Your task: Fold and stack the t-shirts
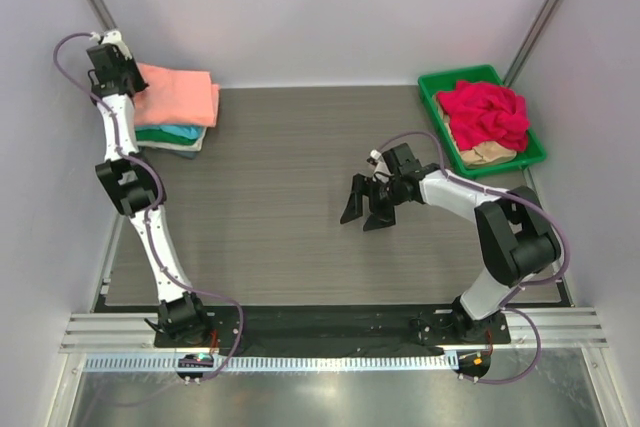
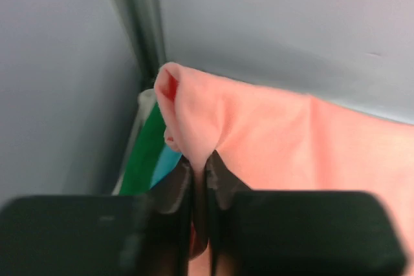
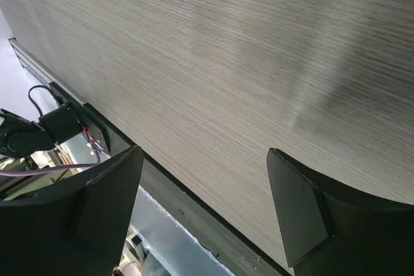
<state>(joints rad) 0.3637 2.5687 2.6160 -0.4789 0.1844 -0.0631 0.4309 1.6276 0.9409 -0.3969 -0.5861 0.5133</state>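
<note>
Nearest, over the middle of the table (image 1: 270, 177), the right gripper (image 1: 364, 217) hangs with its jaws spread wide and nothing between them.

Farther off at ten o'clock, the folded salmon shirt (image 1: 182, 95) lies on top of a stack, with turquoise (image 1: 178, 132), green (image 1: 150, 134) and white (image 1: 185, 145) shirts beneath it. The left gripper (image 2: 199, 163) is closed on a pinch of the salmon cloth at the stack's far left corner, where the fabric puckers toward the fingertips. The salmon shirt's long side runs roughly nine to three.

At two o'clock, a tray (image 1: 432, 97) holds a crumpled red shirt (image 1: 485, 112) over a beige shirt (image 1: 488, 155).

The cloth looks light, soft and limp. It would likely sag and unfold if lifted by one layer, so pinching a shoulder seam or a folded edge seems safest.
</note>
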